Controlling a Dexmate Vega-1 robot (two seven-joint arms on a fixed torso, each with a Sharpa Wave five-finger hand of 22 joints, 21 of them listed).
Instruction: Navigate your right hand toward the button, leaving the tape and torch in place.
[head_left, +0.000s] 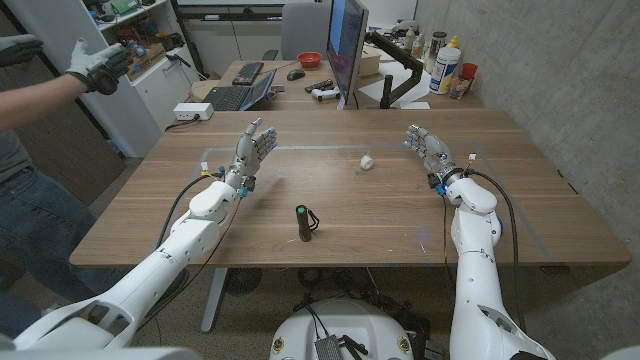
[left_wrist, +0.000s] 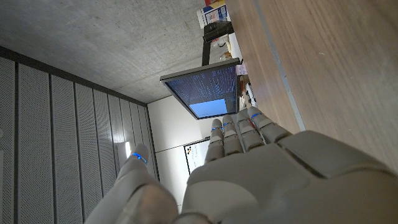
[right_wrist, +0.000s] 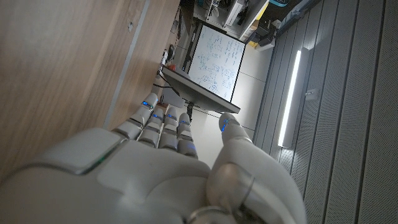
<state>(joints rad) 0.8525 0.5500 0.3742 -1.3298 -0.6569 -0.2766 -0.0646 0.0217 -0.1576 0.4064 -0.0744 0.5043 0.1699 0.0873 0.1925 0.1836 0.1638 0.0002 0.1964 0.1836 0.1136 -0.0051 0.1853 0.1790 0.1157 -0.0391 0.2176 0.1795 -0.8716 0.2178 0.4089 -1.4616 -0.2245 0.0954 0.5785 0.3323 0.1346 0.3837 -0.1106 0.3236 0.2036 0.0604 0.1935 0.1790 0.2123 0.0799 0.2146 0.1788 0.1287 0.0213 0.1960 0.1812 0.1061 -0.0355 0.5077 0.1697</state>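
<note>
On the wooden table (head_left: 560, 215), each spread robot hand, left (head_left: 251, 150) and right (head_left: 428, 149), holds nothing, monitor (head_left: 346, 45) behind.

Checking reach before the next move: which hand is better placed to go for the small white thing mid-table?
Right. The right hand is open and nearer the small white object, with bare table between. The left hand is farther off.

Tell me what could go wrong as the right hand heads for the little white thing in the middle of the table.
The right hand is open with fingers spread, so they could nudge the small white object, likely the button, instead of meeting it cleanly. A low sweep inward might knock the black torch lying nearer the front edge. I can make out pale tape on the table, so the hand should keep clear of it.
</note>
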